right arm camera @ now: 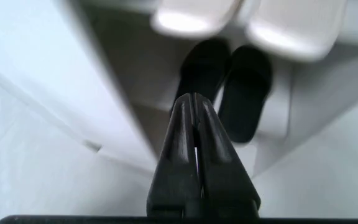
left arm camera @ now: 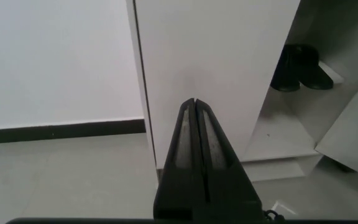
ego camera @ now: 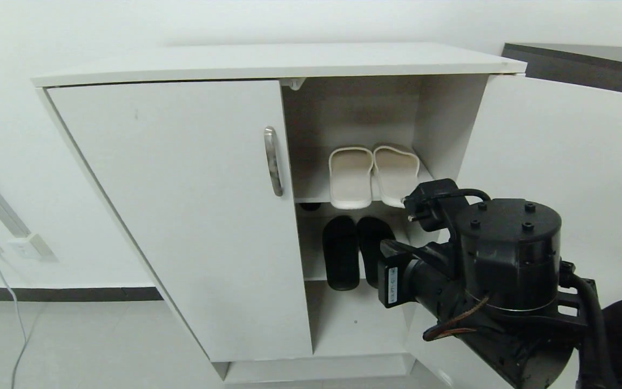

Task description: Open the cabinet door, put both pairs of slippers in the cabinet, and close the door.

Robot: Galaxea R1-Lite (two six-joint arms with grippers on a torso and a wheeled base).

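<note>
Right claw (right arm camera: 196,102), together and empty, faces shelved cream foam slippers (ego camera: 373,174) and black slippers (ego camera: 357,251); open white cabinet door (ego camera: 559,178) likely needs pushing shut next.

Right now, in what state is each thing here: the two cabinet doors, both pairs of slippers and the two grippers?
Right cabinet door: swung open.
Left cabinet door: closed.
White slippers: side by side on the upper shelf, inside the cabinet.
Black slippers: side by side on the middle shelf, inside the cabinet.
Left gripper: shut, empty.
Right gripper: shut, empty.
</note>
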